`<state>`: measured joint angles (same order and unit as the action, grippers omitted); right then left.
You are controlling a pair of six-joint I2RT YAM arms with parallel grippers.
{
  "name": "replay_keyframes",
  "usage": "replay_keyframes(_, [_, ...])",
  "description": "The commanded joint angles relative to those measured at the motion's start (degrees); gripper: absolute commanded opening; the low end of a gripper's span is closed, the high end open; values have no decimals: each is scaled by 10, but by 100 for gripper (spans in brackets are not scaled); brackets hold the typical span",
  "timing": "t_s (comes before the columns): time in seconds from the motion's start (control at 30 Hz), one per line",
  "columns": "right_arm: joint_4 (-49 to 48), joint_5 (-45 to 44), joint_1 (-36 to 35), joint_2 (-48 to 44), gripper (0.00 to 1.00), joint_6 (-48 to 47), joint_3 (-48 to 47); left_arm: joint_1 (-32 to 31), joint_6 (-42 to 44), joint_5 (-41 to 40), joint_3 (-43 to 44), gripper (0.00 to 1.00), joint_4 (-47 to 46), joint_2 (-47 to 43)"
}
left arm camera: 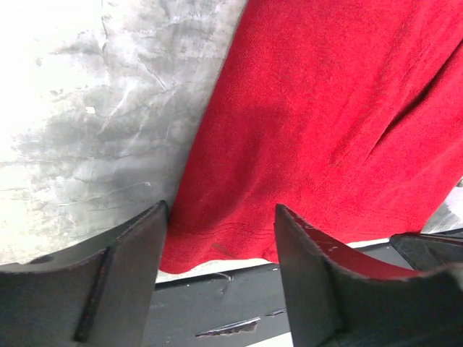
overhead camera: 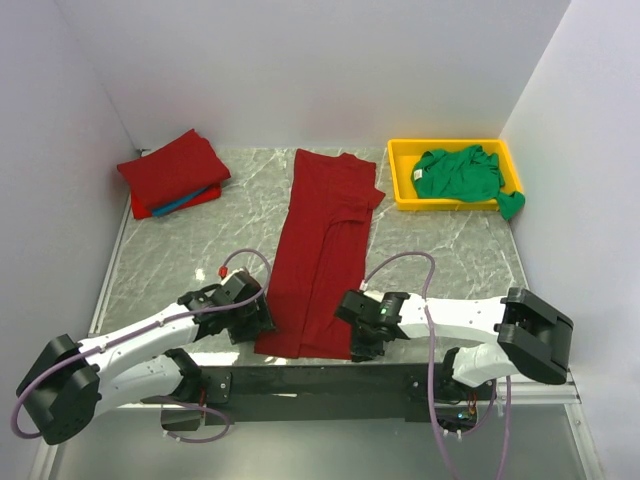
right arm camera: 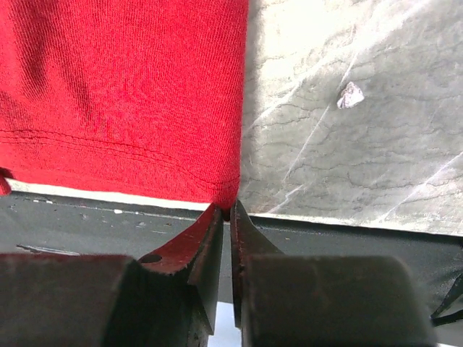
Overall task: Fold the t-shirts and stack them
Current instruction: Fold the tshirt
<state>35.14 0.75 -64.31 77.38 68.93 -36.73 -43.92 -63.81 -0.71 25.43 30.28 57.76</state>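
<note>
At the near edge of the table point(overhead camera: 450, 250), the right gripper point(right arm camera: 229, 211) pinches the right hem corner of the flat dark red t-shirt point(overhead camera: 322, 250); the left gripper point(left arm camera: 221, 220) gapes wide around its left corner.

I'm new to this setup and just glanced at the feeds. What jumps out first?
A long dark red t-shirt lies folded lengthwise down the middle of the table, with the left gripper open over its near left corner and the right gripper pinched on its near right corner. A green t-shirt sits crumpled in the yellow tray far right; a folded stack rests far left.
</note>
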Motion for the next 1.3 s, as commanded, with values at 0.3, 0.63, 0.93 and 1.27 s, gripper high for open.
replay_keyframes(0.3, [-30, -24, 8, 2, 3, 9, 25, -43, -28, -40, -2, 55, 44, 25])
replay_keyframes(0.63, [-20, -28, 13, -8, 0, 21, 33, -71, -55, -65, 8, 51, 81, 24])
replay_keyframes(0.93, [-9, -30, 15, -15, 0, 29, 37, -86, -61, -68, 12, 52, 91, 36])
replay_keyframes(1.27, [5, -29, 21, -31, 0, 31, 46, -106, -112, -104, 19, 43, 148, -4])
